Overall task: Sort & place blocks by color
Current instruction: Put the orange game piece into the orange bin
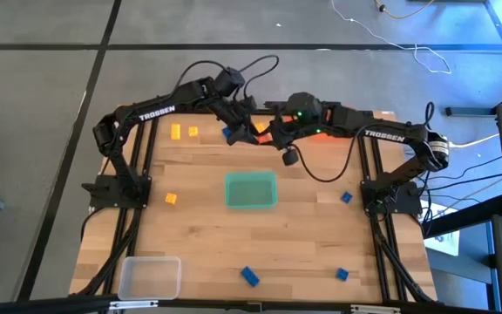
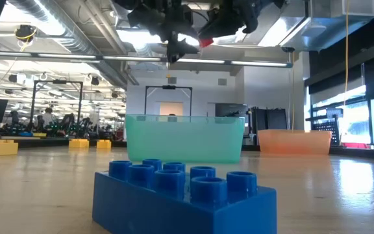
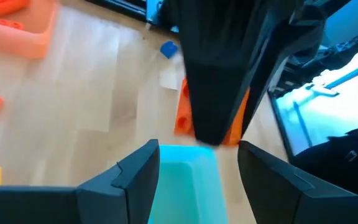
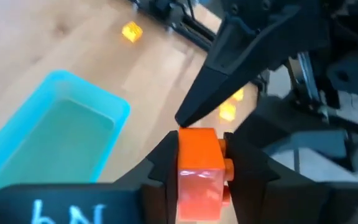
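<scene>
My right gripper (image 4: 199, 163) is shut on an orange-red block (image 4: 197, 167), high over the table between the green tray (image 1: 251, 191) and the far edge. In the low view the block (image 2: 205, 42) shows as a red speck at the top. My left gripper (image 3: 197, 177) is open and faces the right gripper from close by. One dark fingertip (image 4: 188, 115) of it points at the block's top; whether it touches, I cannot tell. Loose blocks lie flat on the table: blue ones (image 1: 249, 276) (image 1: 346, 197) and yellow ones (image 1: 176, 131) (image 1: 171, 198). My right gripper pinches the orange-red block by its studded face and its underside, one finger on each. The fingers slant down from above. The block is lifted clear of the table, and its studs (image 4: 229, 167) stick out sideways toward one finger.
The green tray stands near the middle of the table. An orange tray (image 3: 17, 37) with orange blocks stands near the far edge, a clear tray (image 1: 151, 277) at the near left corner. A big blue block (image 2: 180, 192) fills the low view's foreground.
</scene>
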Controlling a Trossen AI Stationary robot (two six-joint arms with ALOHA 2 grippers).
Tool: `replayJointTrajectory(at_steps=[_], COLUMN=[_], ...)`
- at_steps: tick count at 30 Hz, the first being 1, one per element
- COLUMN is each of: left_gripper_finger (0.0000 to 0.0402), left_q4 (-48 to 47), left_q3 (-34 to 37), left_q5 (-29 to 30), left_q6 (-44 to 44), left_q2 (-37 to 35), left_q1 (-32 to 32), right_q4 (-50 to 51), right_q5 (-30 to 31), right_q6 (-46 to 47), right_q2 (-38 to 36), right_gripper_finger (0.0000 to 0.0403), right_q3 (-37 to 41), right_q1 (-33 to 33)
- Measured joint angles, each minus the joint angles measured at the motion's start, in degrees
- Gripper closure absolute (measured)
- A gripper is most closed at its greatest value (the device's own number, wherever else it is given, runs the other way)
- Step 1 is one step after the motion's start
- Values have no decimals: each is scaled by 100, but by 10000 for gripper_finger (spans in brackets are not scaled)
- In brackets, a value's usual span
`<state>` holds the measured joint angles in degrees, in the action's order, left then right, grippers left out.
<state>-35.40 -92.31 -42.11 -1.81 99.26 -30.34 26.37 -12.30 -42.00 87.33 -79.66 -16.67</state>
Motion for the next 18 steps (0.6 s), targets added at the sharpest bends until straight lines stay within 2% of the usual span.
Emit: replayJointTrajectory(at_steps=[5, 11, 15, 18], left_gripper_finger=[196, 196, 196, 195], left_q4=[-71, -546, -657, -659], left_q3=[0, 2, 4, 4], left_q5=[679, 1753, 1941, 1943], left_q6=[-221, -648, -782, -806], left_q2=[0, 0, 0, 0], left_q1=[-130, -206, -181, -138], right_q4=[557, 1115, 1775, 2173], right_q5=[791, 1512, 2136, 2171], right_q6=[211, 1180, 2086, 2781], right_q2=[-9, -16, -16, -16], right_gripper_finger=[303, 304, 304, 304], right_q3=[-282, -520, -529, -514], right_q1=[-23, -272, -669, -1070])
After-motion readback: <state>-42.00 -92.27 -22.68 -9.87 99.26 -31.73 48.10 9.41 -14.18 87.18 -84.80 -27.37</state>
